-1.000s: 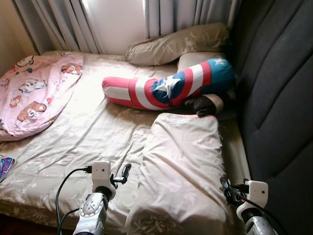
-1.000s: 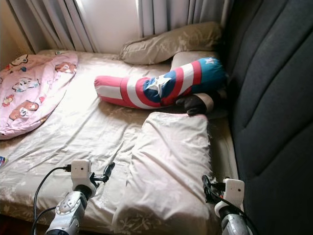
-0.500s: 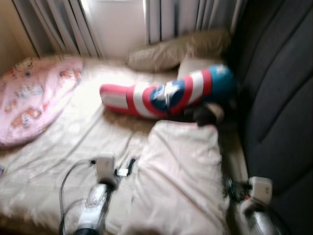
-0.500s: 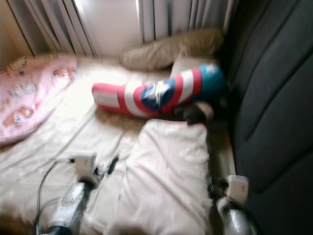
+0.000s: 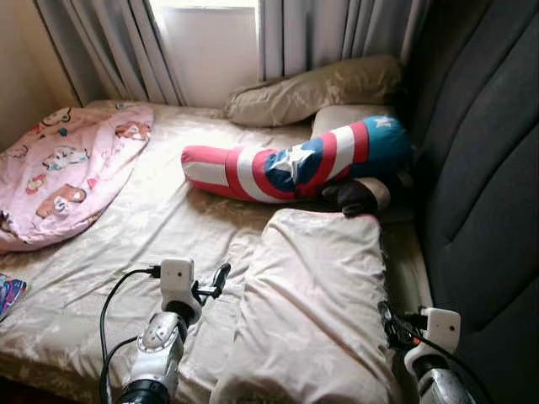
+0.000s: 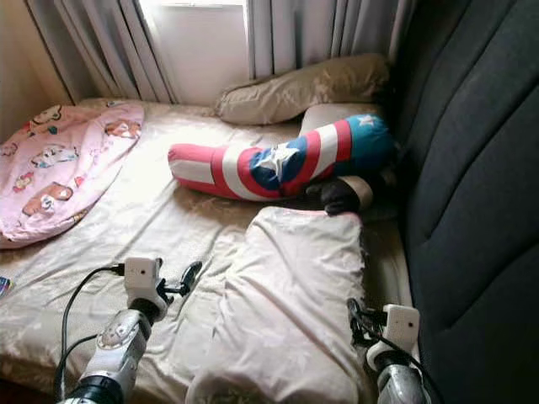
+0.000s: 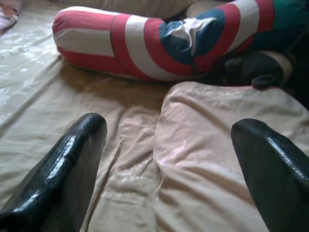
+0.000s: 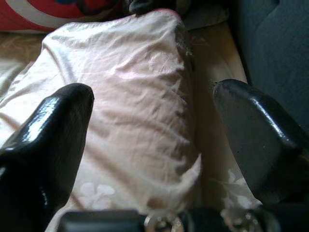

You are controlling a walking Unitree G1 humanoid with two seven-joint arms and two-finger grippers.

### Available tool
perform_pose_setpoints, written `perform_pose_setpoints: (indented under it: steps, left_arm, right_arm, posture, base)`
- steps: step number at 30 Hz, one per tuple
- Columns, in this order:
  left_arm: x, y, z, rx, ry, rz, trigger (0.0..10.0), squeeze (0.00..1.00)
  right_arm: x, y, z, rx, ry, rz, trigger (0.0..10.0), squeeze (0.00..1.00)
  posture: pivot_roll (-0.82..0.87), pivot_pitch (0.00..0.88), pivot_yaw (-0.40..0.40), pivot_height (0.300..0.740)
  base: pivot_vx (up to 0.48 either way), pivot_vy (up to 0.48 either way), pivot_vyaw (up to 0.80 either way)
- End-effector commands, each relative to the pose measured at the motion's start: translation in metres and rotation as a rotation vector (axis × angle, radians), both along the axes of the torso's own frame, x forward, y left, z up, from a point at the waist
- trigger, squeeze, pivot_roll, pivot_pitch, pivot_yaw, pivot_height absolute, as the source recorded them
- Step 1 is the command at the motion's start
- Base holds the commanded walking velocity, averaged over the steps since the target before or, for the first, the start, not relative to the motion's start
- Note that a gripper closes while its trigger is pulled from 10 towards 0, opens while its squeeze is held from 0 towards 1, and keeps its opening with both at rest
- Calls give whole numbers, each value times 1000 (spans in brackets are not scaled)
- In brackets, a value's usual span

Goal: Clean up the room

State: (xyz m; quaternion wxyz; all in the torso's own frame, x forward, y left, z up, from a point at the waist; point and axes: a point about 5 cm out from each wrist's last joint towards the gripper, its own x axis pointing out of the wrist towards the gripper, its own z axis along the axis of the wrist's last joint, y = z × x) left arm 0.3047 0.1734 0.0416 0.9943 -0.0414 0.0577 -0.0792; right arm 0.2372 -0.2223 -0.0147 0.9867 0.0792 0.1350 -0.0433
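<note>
Pale pillow lies on the bed by the headboard, flanked by left gripper and right gripper, fingers wide; both should grip opposite edges evenly.

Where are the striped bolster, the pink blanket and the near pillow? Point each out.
striped bolster [image 5: 290, 164]: left eye view, its white star.
pink blanket [image 5: 63, 172]: left eye view, its middle.
near pillow [image 5: 316, 295]: left eye view, its top face.

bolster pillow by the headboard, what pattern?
Red and white stripes, blue end and a white star on the bolster pillow; clearest in the left eye view.
</note>
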Motion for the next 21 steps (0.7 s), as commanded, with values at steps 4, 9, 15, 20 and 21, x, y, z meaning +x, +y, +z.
perform_pose_setpoints:
  steps: [4, 9, 15, 20, 21]
  left_arm:
    - [5, -5, 2, -18, 7, -16, 10000, 0]
    - [5, -15, 3, -9, 0, -71, 10000, 0]
    - [-2, -16, 2, -6, -21, -80, 10000, 0]
    - [-4, -17, 3, -6, -30, -87, 10000, 0]
    - [-4, -18, 4, -8, -38, -90, 10000, 0]
  right_arm:
    - [7, -8, 10, -5, -51, -39, 10000, 0]
    - [6, -14, 14, -8, -77, -75, 10000, 0]
    - [4, -17, 17, -19, -101, -85, 10000, 0]
    - [3, -16, 19, -16, -122, -94, 10000, 0]
    - [2, -15, 19, -13, -129, -95, 10000, 0]
  posture:
    - [-68, 0, 17, 740]
    - [-55, 18, 9, 740]
    - [-41, 40, 6, 740]
    - [-53, 40, 25, 740]
    - [-54, 36, 21, 740]
  base:
    - [0, 0, 0]
    - [0, 0, 0]
    - [0, 0, 0]
    - [0, 0, 0]
    - [0, 0, 0]
